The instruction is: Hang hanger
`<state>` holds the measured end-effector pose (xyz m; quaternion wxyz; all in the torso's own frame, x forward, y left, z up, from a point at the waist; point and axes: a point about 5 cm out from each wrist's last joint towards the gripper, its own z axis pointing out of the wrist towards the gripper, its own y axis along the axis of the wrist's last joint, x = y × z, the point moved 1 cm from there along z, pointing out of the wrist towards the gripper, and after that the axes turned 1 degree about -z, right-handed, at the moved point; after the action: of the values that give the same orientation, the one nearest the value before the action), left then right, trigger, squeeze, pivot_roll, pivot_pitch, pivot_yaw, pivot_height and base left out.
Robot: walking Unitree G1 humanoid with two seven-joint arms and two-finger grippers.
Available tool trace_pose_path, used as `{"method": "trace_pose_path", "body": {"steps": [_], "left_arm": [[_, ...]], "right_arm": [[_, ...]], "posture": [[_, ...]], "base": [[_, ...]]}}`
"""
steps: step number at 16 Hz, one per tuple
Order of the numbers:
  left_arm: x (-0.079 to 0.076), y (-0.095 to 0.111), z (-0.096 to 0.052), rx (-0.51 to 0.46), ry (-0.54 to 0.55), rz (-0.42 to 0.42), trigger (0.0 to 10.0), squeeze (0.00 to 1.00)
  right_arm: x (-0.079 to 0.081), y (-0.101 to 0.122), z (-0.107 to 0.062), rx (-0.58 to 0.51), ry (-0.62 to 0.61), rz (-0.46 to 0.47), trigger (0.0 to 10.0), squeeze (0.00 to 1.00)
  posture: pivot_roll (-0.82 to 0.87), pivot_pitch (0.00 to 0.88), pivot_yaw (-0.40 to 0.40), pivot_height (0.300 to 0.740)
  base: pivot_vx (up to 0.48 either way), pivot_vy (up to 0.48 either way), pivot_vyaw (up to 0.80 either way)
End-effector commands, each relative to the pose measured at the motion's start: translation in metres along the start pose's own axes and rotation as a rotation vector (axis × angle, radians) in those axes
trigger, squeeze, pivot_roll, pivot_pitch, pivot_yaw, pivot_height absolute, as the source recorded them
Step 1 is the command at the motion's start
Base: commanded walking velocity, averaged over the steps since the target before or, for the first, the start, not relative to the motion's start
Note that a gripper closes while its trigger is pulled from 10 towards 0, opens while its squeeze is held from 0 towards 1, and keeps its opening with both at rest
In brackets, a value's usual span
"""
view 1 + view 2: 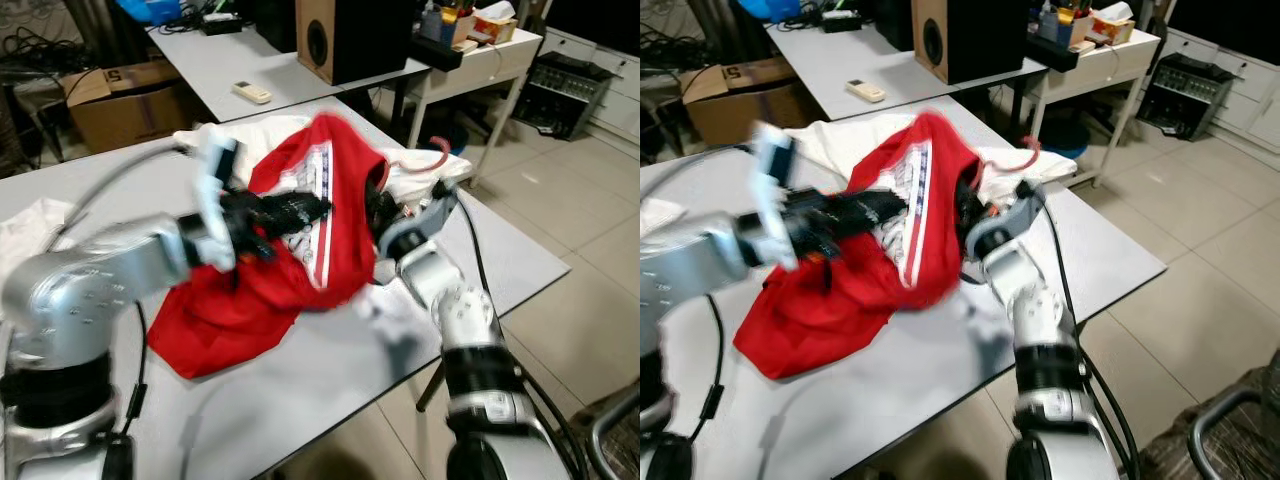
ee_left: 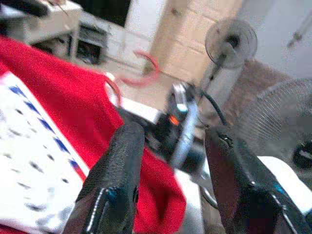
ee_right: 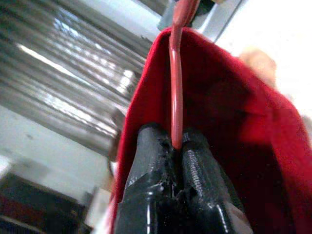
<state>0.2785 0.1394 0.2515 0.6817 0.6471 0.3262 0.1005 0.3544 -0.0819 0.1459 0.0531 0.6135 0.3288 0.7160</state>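
Hanger [image 3: 175, 83]: thin red wire, pinched between closed fingers [image 3: 146, 185] of right gripper [image 3: 176, 146], hook [image 1: 437, 150] poking out at 2 o'clock from red shirt [image 1: 300, 250]. Shirt bunched, lifted above grey table [image 1: 350, 370], white striped panel showing. Left gripper [image 2: 170, 161] fingers spread apart, in front of shirt, holding nothing visible. White cloth [image 1: 250, 135] behind.

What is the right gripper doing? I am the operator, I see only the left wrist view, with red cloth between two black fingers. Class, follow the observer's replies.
Observer: The right gripper is shut on the red hanger, pinching its thin wire.
Operator: And the garment?
Observer: The red shirt is lifted off the grey table, one end trailing on it.
Operator: Anything beneath?
Observer: A white cloth lies behind the shirt.
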Motion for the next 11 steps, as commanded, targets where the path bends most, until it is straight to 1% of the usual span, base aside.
{"method": "trace_pose_path", "body": {"steps": [1,2,3,4,5,6,7,8,9,10,11], "left_arm": [[-0.002,0.006,-0.007,-0.030,-0.012,0.029,10.0,1.00],[-0.002,0.008,-0.013,-0.043,-0.007,0.044,10.0,1.00],[0.006,0.012,-0.023,-0.073,0.065,0.080,10.0,1.00],[0.024,0.010,-0.030,-0.102,0.246,0.132,10.0,1.00],[0.035,0.005,-0.034,-0.101,0.339,0.135,10.0,1.00],[0.048,-0.004,-0.040,-0.081,0.462,0.154,10.0,1.00],[0.055,-0.013,-0.044,-0.060,0.537,0.159,10.0,1.00],[0.061,-0.035,-0.056,-0.036,0.641,0.137,10.0,1.00],[0.061,-0.035,-0.056,-0.036,0.641,0.137,10.0,1.00],[0.057,-0.046,-0.060,-0.028,0.664,0.133,10.0,0.96],[0.051,-0.052,-0.059,-0.030,0.659,0.126,10.0,0.86]], "right_arm": [[0.011,0.008,0.000,-0.015,0.049,-0.036,10.0,0.00],[0.012,0.009,-0.001,-0.017,0.067,-0.045,10.0,0.00],[0.015,0.010,-0.002,-0.016,0.095,-0.054,10.0,0.00],[0.020,0.014,-0.002,-0.024,0.124,-0.103,10.0,0.00],[0.023,0.016,-0.003,-0.034,0.143,-0.130,10.0,0.00],[0.029,0.020,-0.005,-0.048,0.167,-0.150,10.0,0.00],[0.033,0.023,-0.007,-0.060,0.187,-0.159,10.0,0.00],[0.046,0.035,-0.018,-0.097,0.233,-0.182,10.0,0.00],[0.046,0.035,-0.018,-0.097,0.233,-0.182,10.0,0.00],[0.055,0.043,-0.027,-0.116,0.264,-0.191,10.0,0.00],[0.060,0.048,-0.032,-0.124,0.287,-0.196,10.0,0.00]], "posture": [[-0.03,0.000,0.011,0.727],[-0.03,0.000,-0.002,0.727],[-0.03,0.000,-0.004,0.727],[-0.01,0.000,-0.002,0.727],[-0.01,0.000,0.001,0.727],[-0.01,0.000,0.001,0.727],[-0.01,0.000,0.001,0.727],[-0.01,0.000,-0.007,0.727],[-0.01,0.000,-0.007,0.727],[-0.01,0.000,-0.014,0.727],[-0.01,0.000,-0.032,0.727]], "base": [[0.000,0.000,0.00],[0.000,0.000,0.00],[0.000,0.000,0.00],[0.000,0.000,0.00],[0.000,0.000,0.00],[0.000,0.000,0.80],[0.000,0.000,0.80],[0.000,0.000,0.80],[0.000,0.000,0.80],[0.000,0.000,0.80],[0.000,0.000,0.80]]}}
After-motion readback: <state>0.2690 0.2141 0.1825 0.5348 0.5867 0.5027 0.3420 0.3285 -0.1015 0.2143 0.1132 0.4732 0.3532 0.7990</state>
